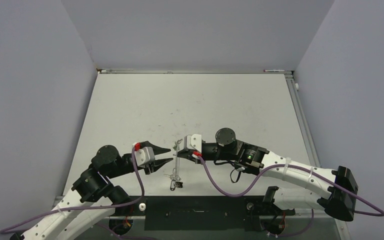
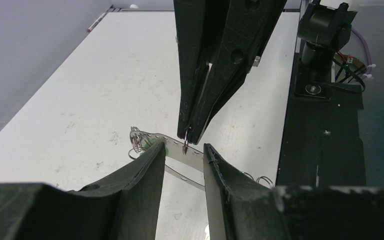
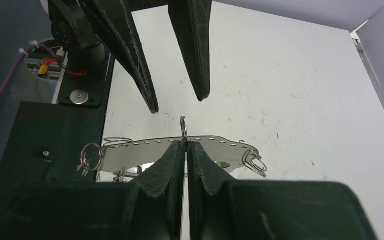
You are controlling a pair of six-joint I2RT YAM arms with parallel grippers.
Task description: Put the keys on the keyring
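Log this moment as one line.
right hand: shut on small silvery metal ring | left hand: open, facing ring, not touching | shiny perforated metal strip: beneath right hand

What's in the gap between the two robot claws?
A small ring, pinched by the right gripper, pointing at the open left gripper. The right wrist view shows it, with a holed metal strip lying underneath.

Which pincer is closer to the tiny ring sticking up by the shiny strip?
Right. The right pincer is shut on the tiny ring, touching it. The left pincer is open and hangs just beyond the ring, not touching it.
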